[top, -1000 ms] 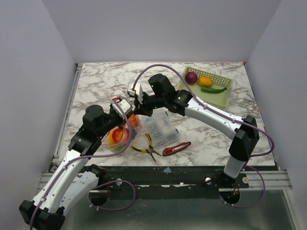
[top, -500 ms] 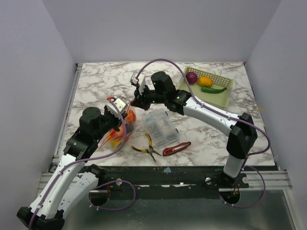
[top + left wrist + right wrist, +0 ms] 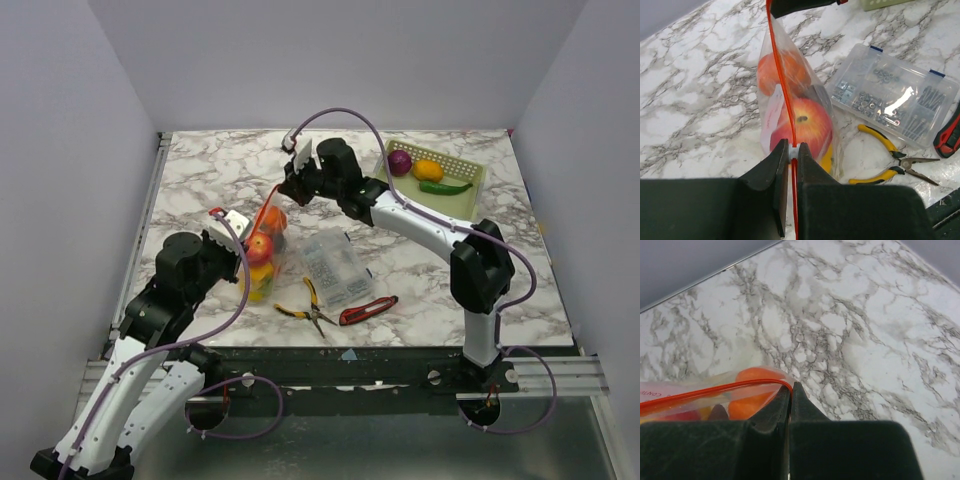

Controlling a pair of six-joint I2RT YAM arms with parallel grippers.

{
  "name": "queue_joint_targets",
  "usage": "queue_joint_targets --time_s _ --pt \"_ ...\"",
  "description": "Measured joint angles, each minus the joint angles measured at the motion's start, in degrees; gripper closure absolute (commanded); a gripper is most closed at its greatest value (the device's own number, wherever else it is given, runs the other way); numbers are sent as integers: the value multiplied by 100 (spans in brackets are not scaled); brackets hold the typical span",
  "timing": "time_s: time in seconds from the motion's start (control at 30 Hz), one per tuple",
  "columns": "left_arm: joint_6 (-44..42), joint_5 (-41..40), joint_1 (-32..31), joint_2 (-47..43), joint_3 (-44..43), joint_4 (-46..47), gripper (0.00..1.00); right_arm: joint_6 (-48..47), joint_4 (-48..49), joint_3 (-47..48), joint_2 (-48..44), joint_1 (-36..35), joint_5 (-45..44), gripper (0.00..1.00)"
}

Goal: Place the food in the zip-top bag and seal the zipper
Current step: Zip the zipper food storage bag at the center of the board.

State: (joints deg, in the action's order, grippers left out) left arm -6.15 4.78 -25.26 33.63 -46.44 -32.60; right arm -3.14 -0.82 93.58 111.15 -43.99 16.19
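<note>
The zipper is stretched between both claws: the left claw is clamped on its near end and the right claw pinches its far corner. Its long axis runs away from the left claw. The zip-top bag hangs beneath over the counter, with food inside

Marble-patterned bench in front of my two arms. Near-left: zip-top bag, base resting on the marble. Just right of it: clear compartment box; yellow-handled pliers and red-handled tool nearer my side. Far right: green tray
</note>
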Motion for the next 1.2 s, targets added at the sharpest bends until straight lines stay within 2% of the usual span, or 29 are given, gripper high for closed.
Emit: queue_joint_targets --time_s 0.4,0.47,0.53,0.6,0.7,0.8,1.0,1.07,1.2 --pt "107 -896 -2 -337 0 -297 98 306 404 28 105 256 -658 100" --pt "140 -1023 -2 -326 0 -286 69 343 420 44 116 254 -658 100" --pt "186 -1158 -2 -291 -11 -258 47 413 417 114 164 254 -660 100" --pt "284 -1346 -2 -197 -120 -365 33 463 407 254 260 275 -817 100" --pt "435 -1641 -2 -39 -444 -398 24 605 236 743 575 376 -1150 100" --pt "616 -1880 -2 -20 -761 -398 21 839 -225 1611 1084 439 -1617 100" --pt "916 -1969 -2 -422 -1058 -376 19 1436 -1390 3919 2527 527 -2660 100" --pt "997 -1928 -2 -621 -1075 -363 19 1563 -1593 4249 2815 544 -2883 100" --pt "1088 -1851 -2 -820 -1078 -354 18 1725 -1661 4157 2966 570 -2962 100"
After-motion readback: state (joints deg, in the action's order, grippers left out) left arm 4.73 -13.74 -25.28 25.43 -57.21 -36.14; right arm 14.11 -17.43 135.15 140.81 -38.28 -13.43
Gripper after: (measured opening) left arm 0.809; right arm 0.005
